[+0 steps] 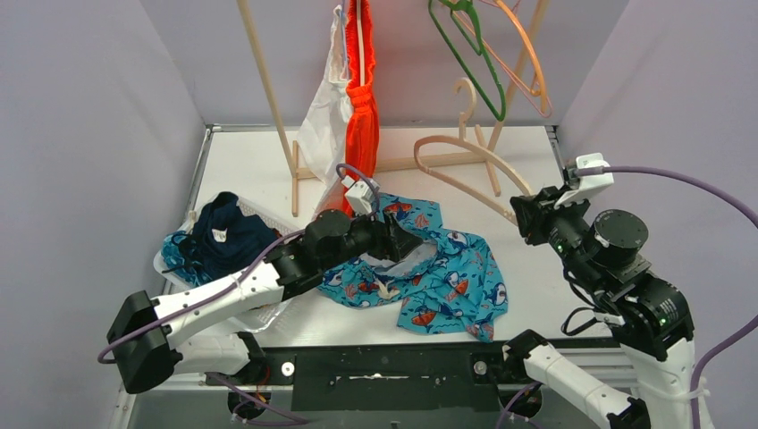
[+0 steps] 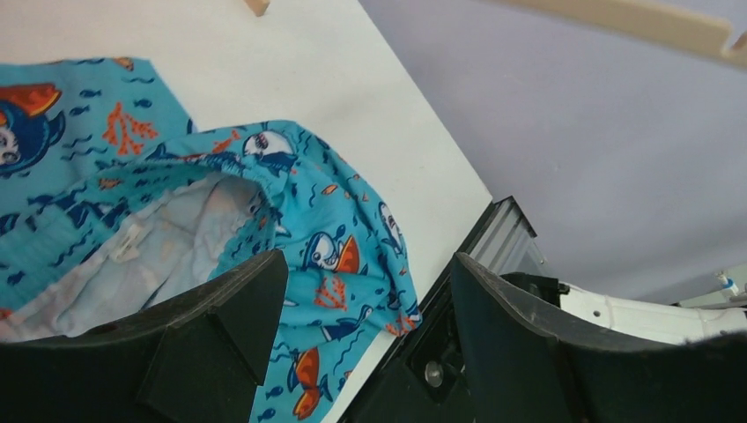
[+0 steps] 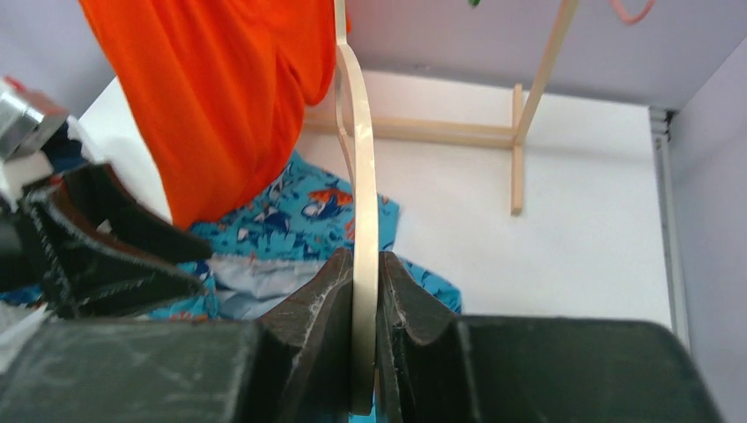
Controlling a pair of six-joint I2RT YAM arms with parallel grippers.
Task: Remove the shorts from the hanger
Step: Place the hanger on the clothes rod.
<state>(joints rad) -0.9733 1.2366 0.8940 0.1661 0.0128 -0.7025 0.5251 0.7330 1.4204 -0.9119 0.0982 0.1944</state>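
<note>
Since the teal shark shorts [image 1: 447,281] lie spread on the table [image 1: 250,170], clear of any hanger, that pair appears not yet hung; their long axis runs across the table, waistband toward the left gripper [image 1: 407,243], which hangs just above them with jaws apart and empty. The right gripper [image 3: 364,273] is clamped on a bare cream hanger [image 3: 363,176]. Orange shorts [image 1: 360,116] hang at the rack [image 1: 268,80] (long axis vertical, hem down). The next move likely calls for reaching the teal pair.
</note>
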